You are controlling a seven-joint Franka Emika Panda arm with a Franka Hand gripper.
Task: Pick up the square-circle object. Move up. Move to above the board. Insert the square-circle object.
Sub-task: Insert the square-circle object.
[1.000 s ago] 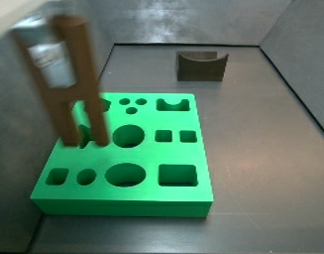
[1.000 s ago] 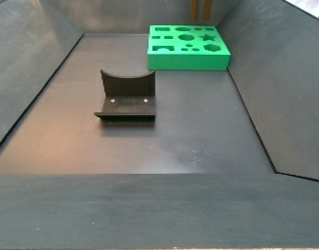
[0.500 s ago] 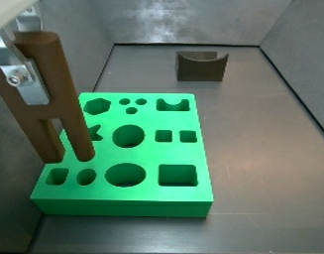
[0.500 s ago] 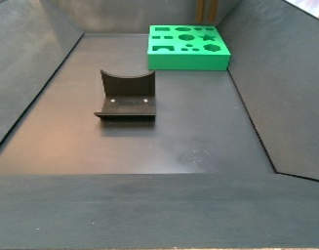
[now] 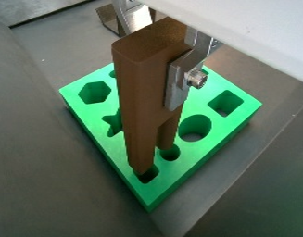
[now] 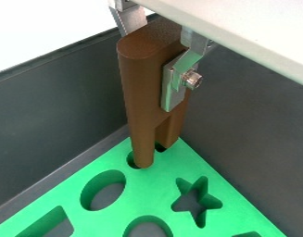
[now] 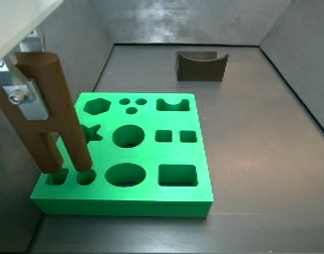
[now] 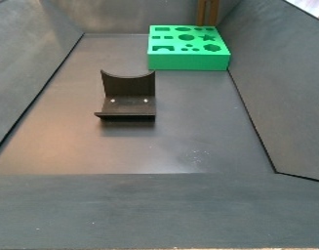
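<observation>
Insertion under way at the board's near corner

Legs of the square-circle object (image 7: 48,119) stand at the two small holes in the near-left corner of the board (image 7: 151,198) in a side view, the piece upright and its leg tips just above the openings. The claw (image 5: 160,65) is clenched on the upper part of the piece, a silver finger plate (image 6: 181,76) pressed flat against its side in a wrist view. Both wrist views show one leg just above a round hole, with the star cutout (image 6: 194,198) just beside it. The step in hand appears to be the insertion itself; the next move likely calls for a straight, vertical push down with the legs kept aligned, then release. Farther back on the desk (image 7: 257,139), the fixture (image 7: 200,64) stands well apart, untouched.
</observation>
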